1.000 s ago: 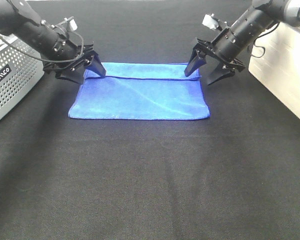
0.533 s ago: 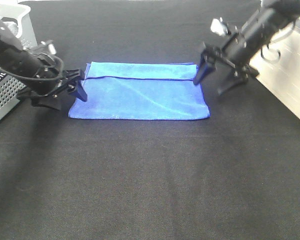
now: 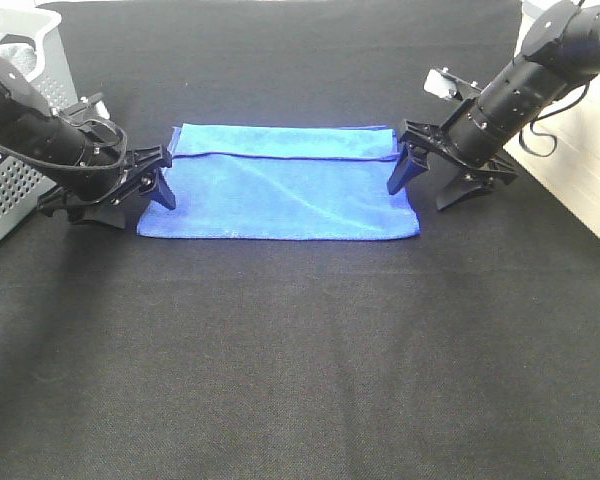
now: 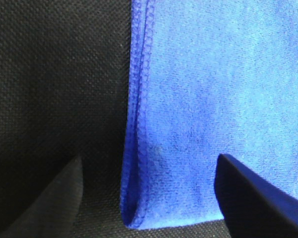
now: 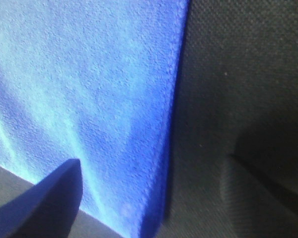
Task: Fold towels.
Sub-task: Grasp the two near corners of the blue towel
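A blue towel (image 3: 280, 185) lies flat on the black table, folded once, with the upper layer's edge running just short of the far side. My left gripper (image 3: 128, 203) is open and low at the towel's left edge; in the left wrist view the towel's edge (image 4: 139, 148) runs between its fingers (image 4: 59, 203). My right gripper (image 3: 422, 193) is open and low at the towel's right edge; in the right wrist view the towel's edge (image 5: 169, 129) lies between its fingers (image 5: 44, 198). Neither gripper holds cloth.
A grey perforated basket (image 3: 10, 185) stands at the far left, close behind my left arm. A white surface (image 3: 580, 160) borders the table on the right, beside my right arm. The black tabletop (image 3: 300, 360) stretches in front of the towel.
Both grippers have moved from the towel's far corners toward the front along its side edges and have come lower. The towel has not moved.
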`<act>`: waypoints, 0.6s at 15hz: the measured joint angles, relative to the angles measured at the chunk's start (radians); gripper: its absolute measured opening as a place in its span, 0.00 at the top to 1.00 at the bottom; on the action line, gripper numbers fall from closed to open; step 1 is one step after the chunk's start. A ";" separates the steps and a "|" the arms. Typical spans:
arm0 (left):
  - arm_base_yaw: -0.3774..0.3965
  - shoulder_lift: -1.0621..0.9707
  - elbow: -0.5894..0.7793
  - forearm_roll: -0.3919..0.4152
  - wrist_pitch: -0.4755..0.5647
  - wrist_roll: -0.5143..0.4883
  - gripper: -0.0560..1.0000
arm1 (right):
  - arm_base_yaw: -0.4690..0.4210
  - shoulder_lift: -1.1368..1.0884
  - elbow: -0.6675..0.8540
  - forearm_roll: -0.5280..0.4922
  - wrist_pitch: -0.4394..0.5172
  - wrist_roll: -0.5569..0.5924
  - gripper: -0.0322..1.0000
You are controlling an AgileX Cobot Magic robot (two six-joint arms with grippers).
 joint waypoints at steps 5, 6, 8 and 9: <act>-0.010 0.050 -0.079 -0.017 0.045 0.000 0.38 | 0.030 0.028 0.000 0.069 -0.016 -0.032 0.32; -0.014 0.061 -0.096 -0.022 0.061 -0.004 0.44 | 0.040 0.033 0.000 0.073 -0.017 -0.032 0.40; -0.014 0.072 -0.102 -0.021 0.096 -0.016 0.71 | 0.043 0.044 0.000 0.062 -0.019 -0.019 0.74; -0.013 0.075 -0.102 -0.004 0.119 -0.019 0.86 | 0.043 0.048 0.000 0.048 -0.019 0.005 0.87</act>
